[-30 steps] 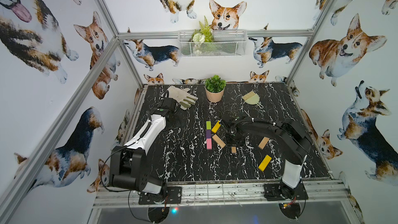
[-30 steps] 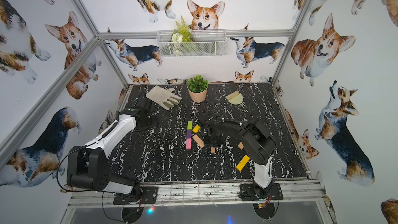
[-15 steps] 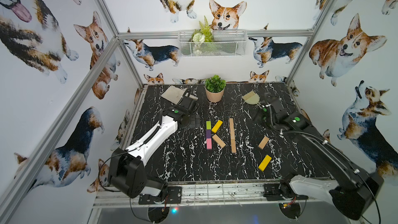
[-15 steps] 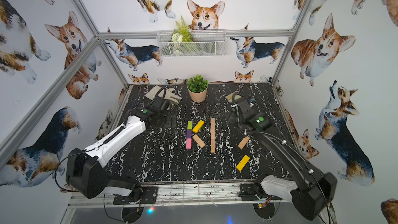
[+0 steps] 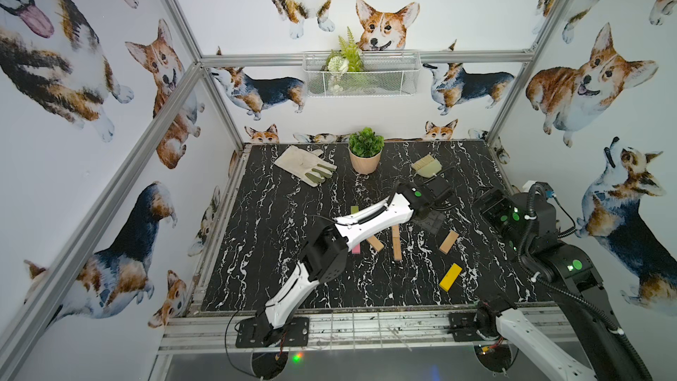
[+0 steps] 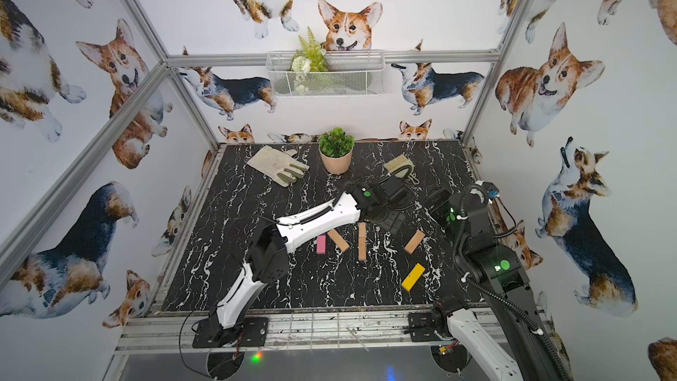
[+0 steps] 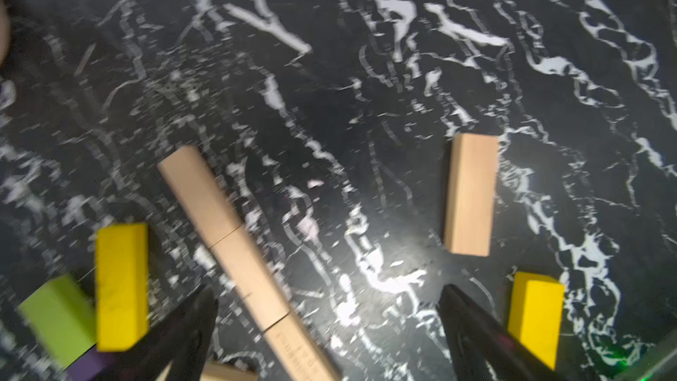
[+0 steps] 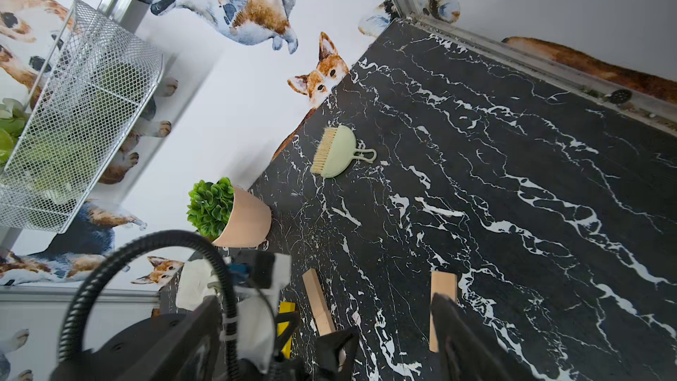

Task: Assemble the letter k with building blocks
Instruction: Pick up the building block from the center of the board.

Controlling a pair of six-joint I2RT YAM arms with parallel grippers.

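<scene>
Left pincer (image 7: 326, 291) spread wide, empty, hovers over tan row (image 7: 234, 247). Right pincer (image 8: 324, 300) also spread, empty, well aside. On bench (image 5: 278, 251): green block (image 5: 354, 210), pink block (image 5: 356, 249), tan diagonal (image 5: 375, 243) placed. Loose tan block (image 5: 448, 241) and yellow block (image 5: 450, 277) unplaced. K looks partly built.
</scene>
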